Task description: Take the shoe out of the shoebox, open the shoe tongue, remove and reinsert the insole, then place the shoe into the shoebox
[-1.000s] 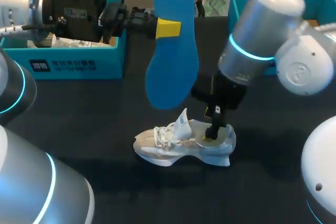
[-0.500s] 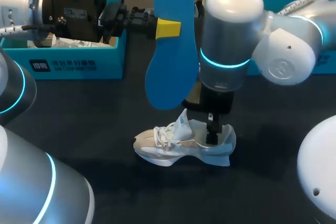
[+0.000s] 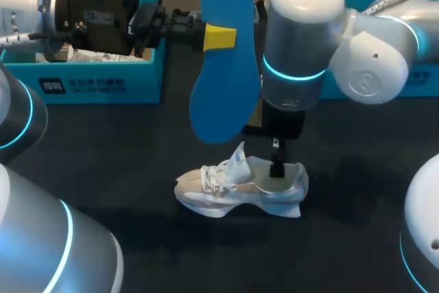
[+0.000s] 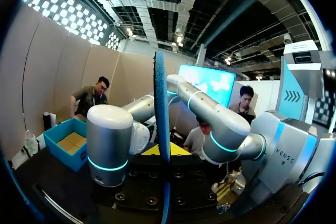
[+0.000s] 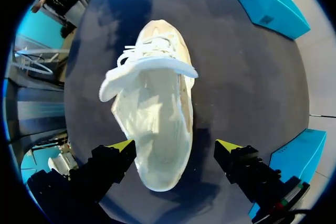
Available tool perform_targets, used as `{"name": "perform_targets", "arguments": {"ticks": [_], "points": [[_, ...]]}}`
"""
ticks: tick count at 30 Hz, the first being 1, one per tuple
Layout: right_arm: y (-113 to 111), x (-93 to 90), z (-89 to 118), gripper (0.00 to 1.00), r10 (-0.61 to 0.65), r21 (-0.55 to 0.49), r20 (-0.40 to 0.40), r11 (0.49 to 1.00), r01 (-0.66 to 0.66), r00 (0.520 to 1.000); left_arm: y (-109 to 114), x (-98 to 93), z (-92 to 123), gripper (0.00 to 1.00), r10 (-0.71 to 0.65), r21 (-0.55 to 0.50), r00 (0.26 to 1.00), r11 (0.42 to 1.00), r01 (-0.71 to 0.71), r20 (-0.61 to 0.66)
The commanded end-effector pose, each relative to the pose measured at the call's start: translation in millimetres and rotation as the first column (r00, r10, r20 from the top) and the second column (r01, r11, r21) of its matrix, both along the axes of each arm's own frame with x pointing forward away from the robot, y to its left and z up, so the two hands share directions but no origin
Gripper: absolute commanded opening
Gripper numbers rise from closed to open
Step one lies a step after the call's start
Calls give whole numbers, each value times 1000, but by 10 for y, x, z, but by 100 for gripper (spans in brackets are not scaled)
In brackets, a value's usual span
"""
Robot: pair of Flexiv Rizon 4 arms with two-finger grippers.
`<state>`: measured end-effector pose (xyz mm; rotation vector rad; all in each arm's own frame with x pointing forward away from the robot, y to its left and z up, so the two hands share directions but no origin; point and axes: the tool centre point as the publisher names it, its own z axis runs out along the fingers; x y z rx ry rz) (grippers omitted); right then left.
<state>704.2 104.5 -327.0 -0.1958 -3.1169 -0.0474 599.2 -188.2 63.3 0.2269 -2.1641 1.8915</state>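
Note:
A pale cream shoe (image 3: 236, 186) lies on its sole on the dark table, tongue lifted, toe pointing left. My right gripper (image 3: 278, 167) stands open straight above its heel. In the right wrist view the shoe (image 5: 155, 114) lies with its heel between the right gripper's (image 5: 176, 148) spread yellow fingertips (image 5: 124, 145), and its inside is bare. My left gripper (image 3: 219, 37) is shut on a blue insole (image 3: 226, 73), held upright high over the table behind the shoe. In the left wrist view the insole (image 4: 161, 124) appears edge-on between the fingers.
An open teal shoebox (image 3: 89, 84) stands at the back left, behind my left arm. A second teal box (image 3: 415, 1) sits at the back right, partly hidden by my right arm. The same boxes show around the shoe (image 5: 273, 3) (image 5: 291, 153).
My right arm has swung its upper links leftward over the shoe, while its gripper stayed at the heel. The left arm and the insole have not moved.

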Motion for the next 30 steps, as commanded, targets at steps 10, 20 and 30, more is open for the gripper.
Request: {"name": "perform_targets", "arguments": {"ticks": [10,20,30], "points": [[160,148,-437,100,-5,-25,-50,1000,4,999,-25,11,-5,0,-2,-2,1000,1000,2,0],[183,145,-621,89,-38,-9,-77,999,37,996,-25,11,-5,0,-2,-2,1000,1000,2,0],[203,98,-680,0,-60,1,-89,998,61,994,-25,11,-5,0,-2,-2,1000,1000,2,0]]}}
